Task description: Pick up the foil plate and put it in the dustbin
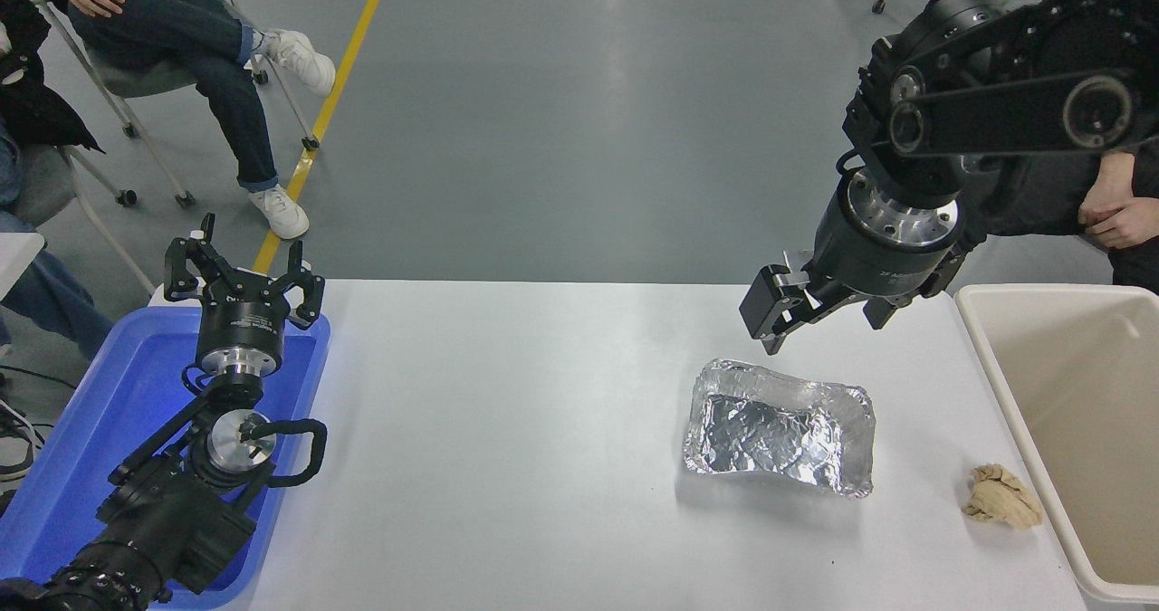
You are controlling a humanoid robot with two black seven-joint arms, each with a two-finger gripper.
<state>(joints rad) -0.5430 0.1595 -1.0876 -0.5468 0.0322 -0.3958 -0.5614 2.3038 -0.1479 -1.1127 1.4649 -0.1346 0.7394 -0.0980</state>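
On the tabletop's right half, left of the dustbin [982,358], the foil plate [779,430] lies free beneath the right end effector [797,321], whose fingers hang spread, grasping nothing, poised for pickup

This looks like a robotics lab or test hall. A smooth grey painted floor [579,95] fills the top of the frame, with a yellow line [340,86] taped along it at upper left. People sit on wheeled chairs [136,95] at upper left, watching beside a plain white surface [507,430] at centre.
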